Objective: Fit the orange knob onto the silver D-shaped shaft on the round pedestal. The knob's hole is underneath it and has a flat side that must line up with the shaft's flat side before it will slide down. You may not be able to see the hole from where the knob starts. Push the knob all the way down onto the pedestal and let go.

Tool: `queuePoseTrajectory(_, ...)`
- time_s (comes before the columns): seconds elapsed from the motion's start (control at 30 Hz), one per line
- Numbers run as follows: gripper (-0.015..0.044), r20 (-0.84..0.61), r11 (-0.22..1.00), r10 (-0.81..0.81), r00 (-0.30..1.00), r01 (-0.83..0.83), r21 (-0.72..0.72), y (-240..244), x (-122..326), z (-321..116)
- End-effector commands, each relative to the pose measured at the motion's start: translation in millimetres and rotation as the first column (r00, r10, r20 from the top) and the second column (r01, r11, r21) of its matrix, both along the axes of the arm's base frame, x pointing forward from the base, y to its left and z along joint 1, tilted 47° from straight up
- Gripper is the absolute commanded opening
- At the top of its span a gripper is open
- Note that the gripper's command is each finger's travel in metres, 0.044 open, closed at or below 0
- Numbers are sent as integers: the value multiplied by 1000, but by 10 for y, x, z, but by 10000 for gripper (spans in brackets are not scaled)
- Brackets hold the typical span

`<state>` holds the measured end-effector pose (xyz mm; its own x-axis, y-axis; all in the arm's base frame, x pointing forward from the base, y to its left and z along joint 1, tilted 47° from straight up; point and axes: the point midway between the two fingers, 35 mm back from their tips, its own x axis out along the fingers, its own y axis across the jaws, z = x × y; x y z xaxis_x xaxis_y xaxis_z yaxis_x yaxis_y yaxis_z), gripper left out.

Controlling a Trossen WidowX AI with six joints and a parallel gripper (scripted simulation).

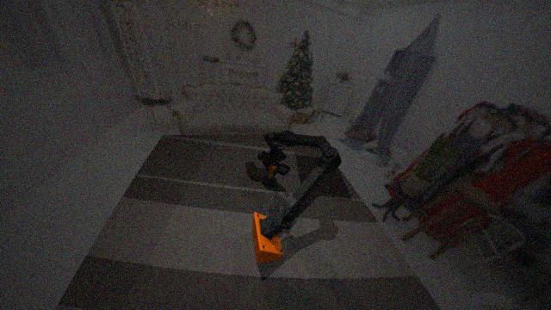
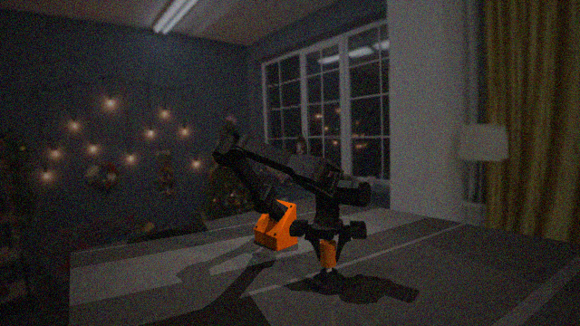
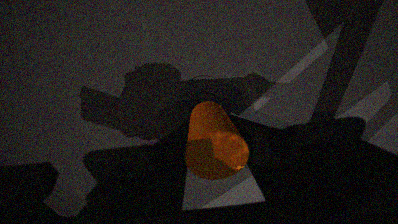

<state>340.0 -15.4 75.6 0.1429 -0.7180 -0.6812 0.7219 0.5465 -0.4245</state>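
Note:
The orange knob [image 1: 271, 171] [image 2: 328, 254] [image 3: 214, 150] is upright between the fingers of my gripper [image 1: 272, 170] [image 2: 328, 252] [image 3: 208, 121], which is shut on it and points down. In the exterior view a small light bit of the silver shaft [image 2: 329, 270] shows just under the knob's lower end. The dark round pedestal [image 2: 325, 276] is below it, hard to make out against the shadow. The knob looks to be over the shaft, with a small gap above the pedestal. The knob's hole and both flat sides are hidden. The wrist view does not show the shaft.
The arm's orange base bracket [image 1: 268, 250] [image 2: 277, 235] stands on the striped table [image 1: 181, 232] [image 2: 453, 272]. The arm reaches from it over the table. Dark shadows of the arm and gripper fall around the pedestal.

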Motion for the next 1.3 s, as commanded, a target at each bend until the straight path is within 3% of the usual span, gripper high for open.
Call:
queuePoseTrajectory(0.0,0,12,1000,-2,1000,2,2,14,21,16)
queuePoseTrajectory(0.93,0,12,1000,-2,1000,2,2,19,22,22)
queuePoseTrajectory(1.27,0,159,989,-146,976,141,44,34,44,27)
